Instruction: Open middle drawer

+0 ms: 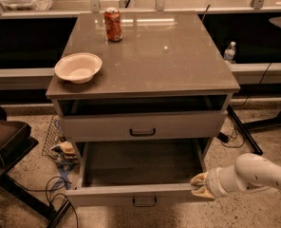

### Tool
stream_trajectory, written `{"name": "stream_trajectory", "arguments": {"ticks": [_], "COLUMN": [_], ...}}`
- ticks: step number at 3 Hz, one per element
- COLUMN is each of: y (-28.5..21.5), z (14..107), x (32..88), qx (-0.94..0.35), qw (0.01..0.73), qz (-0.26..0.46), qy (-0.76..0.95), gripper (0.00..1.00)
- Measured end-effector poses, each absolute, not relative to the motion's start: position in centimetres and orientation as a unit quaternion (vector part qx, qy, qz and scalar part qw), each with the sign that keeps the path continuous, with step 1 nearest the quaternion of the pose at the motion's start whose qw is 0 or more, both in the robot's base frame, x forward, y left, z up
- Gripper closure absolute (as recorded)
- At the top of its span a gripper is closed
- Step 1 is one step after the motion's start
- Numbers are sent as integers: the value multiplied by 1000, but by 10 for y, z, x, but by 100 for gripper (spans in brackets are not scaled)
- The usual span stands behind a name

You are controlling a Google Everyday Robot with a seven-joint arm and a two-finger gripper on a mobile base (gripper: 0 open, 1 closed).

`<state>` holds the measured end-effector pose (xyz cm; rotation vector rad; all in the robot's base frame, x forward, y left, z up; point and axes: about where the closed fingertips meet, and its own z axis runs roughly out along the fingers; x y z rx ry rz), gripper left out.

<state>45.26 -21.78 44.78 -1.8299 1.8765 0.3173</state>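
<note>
Fingers (198, 178) of my gripper (199, 186) are resting at the right front corner of the middle drawer (131, 194); they are apart. It is standing pulled well out beneath the shut upper drawer (107, 126), with open floor (107, 220) lying before its front edge.

This looks like a robot test lab. A free-standing grey drawer cabinet (173, 61) sits on a speckled hard floor (259, 144), with loose cables (49, 189) beside it. A long ledge (261, 70) behind carries a water bottle (230, 52). A white arm's gripper (201, 185) sits at the right front corner of the pulled-out middle drawer (131, 194).
</note>
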Motion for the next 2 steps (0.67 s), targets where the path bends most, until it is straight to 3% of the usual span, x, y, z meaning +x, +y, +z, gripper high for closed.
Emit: {"name": "stream_trajectory", "arguments": {"ticks": [2], "y": [-216], "z": [447], "x": [452], "qx": [-672], "qw": [248], "qz": [118], "qy": [688], "gripper": [36]}}
